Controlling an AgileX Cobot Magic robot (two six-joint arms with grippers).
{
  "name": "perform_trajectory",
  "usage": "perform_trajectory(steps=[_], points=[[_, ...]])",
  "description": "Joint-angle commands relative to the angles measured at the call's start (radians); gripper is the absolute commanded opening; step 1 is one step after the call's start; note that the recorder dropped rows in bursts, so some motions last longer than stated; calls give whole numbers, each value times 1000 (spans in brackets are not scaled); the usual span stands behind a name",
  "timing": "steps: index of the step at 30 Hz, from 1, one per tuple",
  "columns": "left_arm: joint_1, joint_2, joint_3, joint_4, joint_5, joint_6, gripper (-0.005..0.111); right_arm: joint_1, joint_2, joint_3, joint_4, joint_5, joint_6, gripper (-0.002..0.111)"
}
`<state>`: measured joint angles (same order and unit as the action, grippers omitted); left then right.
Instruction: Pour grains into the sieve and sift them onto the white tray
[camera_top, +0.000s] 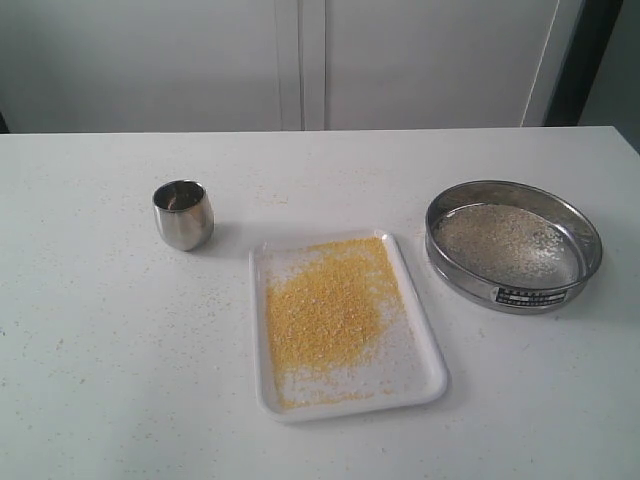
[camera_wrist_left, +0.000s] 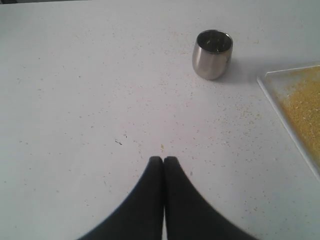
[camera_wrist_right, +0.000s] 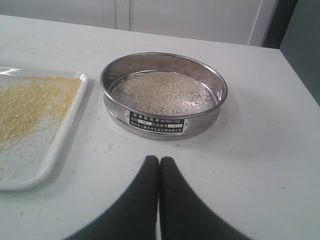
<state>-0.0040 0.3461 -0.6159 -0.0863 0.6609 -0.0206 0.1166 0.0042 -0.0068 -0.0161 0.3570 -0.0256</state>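
The white tray (camera_top: 430, 385) lies in the middle of the table with yellow grains (camera_top: 325, 305) spread over it. To its right stands the steel sieve (camera_top: 512, 290), label facing front, holding only pale whitish bits (camera_top: 495, 240). In the right wrist view the sieve (camera_wrist_right: 162, 125) sits just ahead of my right gripper (camera_wrist_right: 159, 160), which is shut and empty. My left gripper (camera_wrist_left: 163, 160) is shut and empty over bare table, well short of the small steel cup (camera_wrist_left: 212, 54). Neither arm shows in the exterior view.
The small steel cup (camera_top: 183, 214) stands upright left of the tray. Stray grains speckle the white table (camera_top: 100, 350) around the tray and cup. A corner of the tray (camera_wrist_left: 280, 100) shows in the left wrist view. A wall rises behind the table's far edge.
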Motion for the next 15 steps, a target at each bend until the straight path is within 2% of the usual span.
perform_trajectory(steps=[1, 8, 15], points=[[2, -57, 68, -1, -35, 1, 0, 2, -4, 7, 1, -15, 5, 0], [2, -166, 269, -1, -196, 6, 0, 2, -4, 7, 1, -15, 5, 0], [2, -329, 446, -1, -241, 56, 0, 2, -4, 7, 1, -15, 3, 0]])
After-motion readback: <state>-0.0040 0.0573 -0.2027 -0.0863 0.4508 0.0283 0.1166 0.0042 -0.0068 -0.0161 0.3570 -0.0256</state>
